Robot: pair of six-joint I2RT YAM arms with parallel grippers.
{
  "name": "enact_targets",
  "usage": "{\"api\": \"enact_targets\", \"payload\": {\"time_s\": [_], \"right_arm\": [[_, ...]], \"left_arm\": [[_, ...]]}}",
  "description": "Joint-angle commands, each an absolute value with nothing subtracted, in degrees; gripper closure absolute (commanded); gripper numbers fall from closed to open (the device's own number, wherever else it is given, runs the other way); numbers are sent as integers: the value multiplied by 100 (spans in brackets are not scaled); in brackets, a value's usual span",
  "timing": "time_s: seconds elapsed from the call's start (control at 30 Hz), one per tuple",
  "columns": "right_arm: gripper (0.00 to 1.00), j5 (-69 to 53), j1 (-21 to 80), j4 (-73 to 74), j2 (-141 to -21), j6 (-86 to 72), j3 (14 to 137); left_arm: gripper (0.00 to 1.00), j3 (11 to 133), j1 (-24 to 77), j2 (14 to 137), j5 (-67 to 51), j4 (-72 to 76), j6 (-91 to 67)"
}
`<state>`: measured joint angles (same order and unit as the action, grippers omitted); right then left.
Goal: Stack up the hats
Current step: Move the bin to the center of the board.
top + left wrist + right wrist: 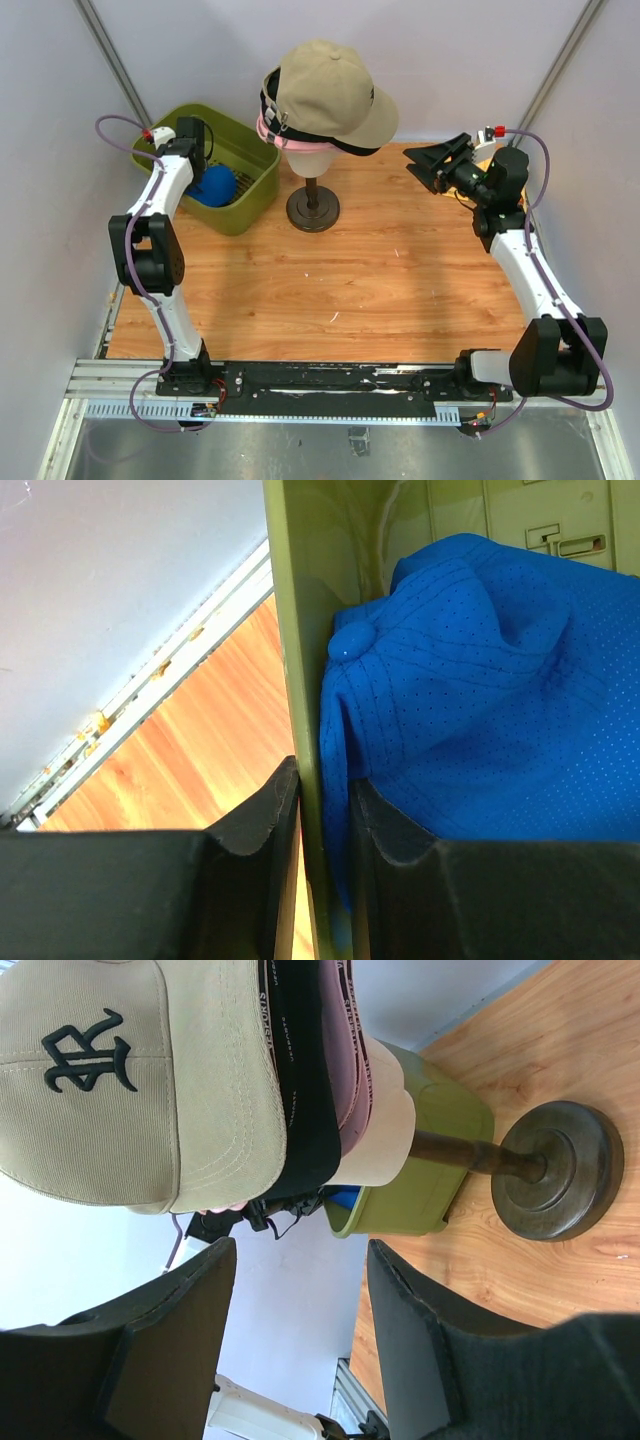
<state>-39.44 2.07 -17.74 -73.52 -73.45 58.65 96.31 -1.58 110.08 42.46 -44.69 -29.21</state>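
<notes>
Olive-green bin (250, 208), just beside the mannequin head (312, 160), holds the blue cap (213, 185). The left gripper (320, 780) pinches bin wall and cap fabric together. The beige cap (325, 90) tops the head's stack. The right gripper (300, 1250) has its fingers apart and empty.

Bright, even, diffuse light in all three views.
Only faint, soft shadows hug the stand (312, 210) and the arms on the table (400, 270). The pale walls run near white, with no hard glare. The overhead view is sharp. Close up, the left fingers (240, 865) are dark and soft-edged, while the blue cap (480, 700) shows a crisp weave.
</notes>
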Motion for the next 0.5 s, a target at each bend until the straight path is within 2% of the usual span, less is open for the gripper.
{"api": "enact_targets", "payload": {"time_s": [0.0,0.07,0.27,0.47], "right_arm": [[44,-3975,158,-1916,-7169,-7303,5836],[44,-3974,158,-1916,-7136,-7312,5836],[44,-3990,167,-1897,-7048,-7315,5792],[43,-4017,197,-1865,-6929,-7337,5787]], "left_arm": [[89,9668,-123,10937,4120,-4702,-2978],[99,9622,-159,10810,4104,-4685,-2984],[99,9450,-211,10356,4161,-4771,-3058],[100,8696,-419,9777,4423,-4853,-3233]]}}
